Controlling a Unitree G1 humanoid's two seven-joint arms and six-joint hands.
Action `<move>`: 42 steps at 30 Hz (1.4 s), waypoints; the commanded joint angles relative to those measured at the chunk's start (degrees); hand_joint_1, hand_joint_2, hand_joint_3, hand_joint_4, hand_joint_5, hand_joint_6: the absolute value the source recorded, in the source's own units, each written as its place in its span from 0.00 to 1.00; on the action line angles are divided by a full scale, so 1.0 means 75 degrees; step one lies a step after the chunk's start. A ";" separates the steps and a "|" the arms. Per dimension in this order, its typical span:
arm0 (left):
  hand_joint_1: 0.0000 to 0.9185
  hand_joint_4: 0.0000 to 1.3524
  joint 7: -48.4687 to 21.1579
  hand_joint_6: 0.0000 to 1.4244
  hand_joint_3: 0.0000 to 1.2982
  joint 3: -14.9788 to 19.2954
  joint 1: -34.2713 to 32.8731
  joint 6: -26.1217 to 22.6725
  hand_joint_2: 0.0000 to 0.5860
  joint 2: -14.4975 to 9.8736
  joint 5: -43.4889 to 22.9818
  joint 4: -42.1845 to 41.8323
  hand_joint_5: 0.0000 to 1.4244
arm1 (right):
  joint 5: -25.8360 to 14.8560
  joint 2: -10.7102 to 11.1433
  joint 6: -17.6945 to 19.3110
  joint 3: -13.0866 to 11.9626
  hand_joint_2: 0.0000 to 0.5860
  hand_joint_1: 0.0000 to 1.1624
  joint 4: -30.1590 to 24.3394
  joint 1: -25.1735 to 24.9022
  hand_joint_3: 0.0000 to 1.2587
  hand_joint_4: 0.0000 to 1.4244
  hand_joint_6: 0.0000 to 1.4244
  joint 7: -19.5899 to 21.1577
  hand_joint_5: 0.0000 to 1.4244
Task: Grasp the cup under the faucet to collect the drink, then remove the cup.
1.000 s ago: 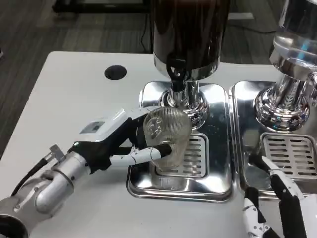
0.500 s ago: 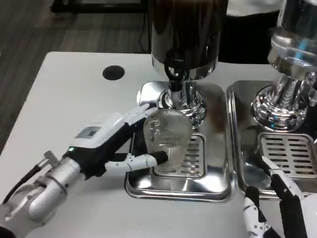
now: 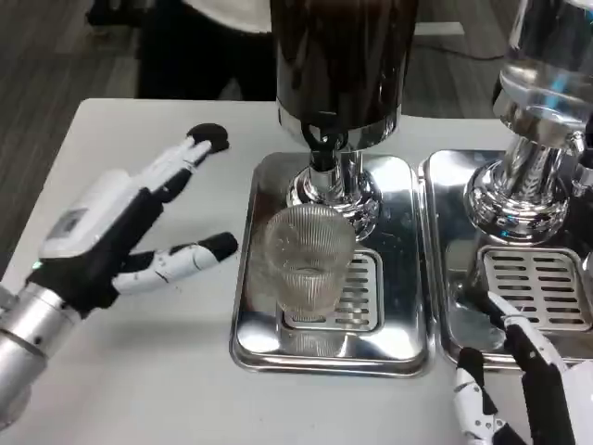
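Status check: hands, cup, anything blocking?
Left hand open, clear of cup. Right hand low, idle, state unclear. Cup upright on drip tray under faucet. Nothing blocking.

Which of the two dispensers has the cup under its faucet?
The dark dispenser on the left; the cup stands on its tray. The clear one's grate is bare.

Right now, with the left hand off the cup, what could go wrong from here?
1. The cup stands free on the drip tray grille, forward of the faucet; liquid might miss its mouth.
2. The left hand is open with fingers spread; returning fast, a fingertip could tip the clear ribbed cup.
3. The right hand lies at the neighbouring tray edge and could catch it when moving.
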State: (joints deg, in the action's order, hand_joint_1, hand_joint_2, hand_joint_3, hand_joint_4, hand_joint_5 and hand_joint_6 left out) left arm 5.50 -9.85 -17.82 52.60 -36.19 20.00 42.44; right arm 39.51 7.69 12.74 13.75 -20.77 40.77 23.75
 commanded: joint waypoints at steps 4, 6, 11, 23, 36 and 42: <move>0.04 0.13 -0.1674 0.23 0.19 0.0554 -0.0010 0.0496 0.24 -0.0199 -0.1970 -0.1129 0.18 | -0.0115 0.0068 0.0182 -0.0063 0.88 0.36 -0.0041 -0.0048 0.18 0.15 0.19 -0.0102 0.15; 0.05 0.18 -0.2452 0.28 0.22 0.0579 -0.0235 0.0311 0.25 -0.0155 -0.2760 -0.1325 0.23 | -0.0128 0.0064 0.0187 -0.0075 0.88 0.36 -0.0018 -0.0087 0.18 0.15 0.19 -0.0118 0.15; 0.04 0.25 -0.3826 0.29 0.27 0.0636 -0.0694 -0.0119 0.22 0.0059 -0.3716 -0.1601 0.27 | -0.0134 0.0026 0.0205 -0.0062 0.88 0.36 0.0079 -0.0180 0.19 0.15 0.19 -0.0073 0.15; 0.03 0.26 -0.5212 0.28 0.28 0.0718 -0.1586 -0.1024 0.20 0.0716 -0.3782 -0.1365 0.29 | -0.0079 -0.0090 0.0270 0.0024 0.88 0.36 0.0263 -0.0351 0.19 0.15 0.19 0.0039 0.14; 0.00 0.23 -0.5545 0.25 0.25 0.0788 -0.1776 -0.1392 0.17 0.0880 -0.3584 -0.1159 0.27 | -0.0100 -0.0101 0.0285 0.0033 0.88 0.36 0.0290 -0.0429 0.19 0.16 0.19 0.0031 0.14; 0.00 0.23 -0.5749 0.25 0.25 0.0814 -0.1821 -0.1307 0.17 0.0871 -0.3588 -0.1077 0.26 | -0.0152 -0.0145 0.0277 0.0025 0.88 0.36 0.0313 -0.0382 0.19 0.16 0.19 0.0053 0.14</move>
State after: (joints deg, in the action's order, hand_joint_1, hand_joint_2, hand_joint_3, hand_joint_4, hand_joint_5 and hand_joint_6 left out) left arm -36.38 -3.97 -30.20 42.45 -29.82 -8.01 33.89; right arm 38.96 7.06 13.82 13.92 -18.49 37.49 23.40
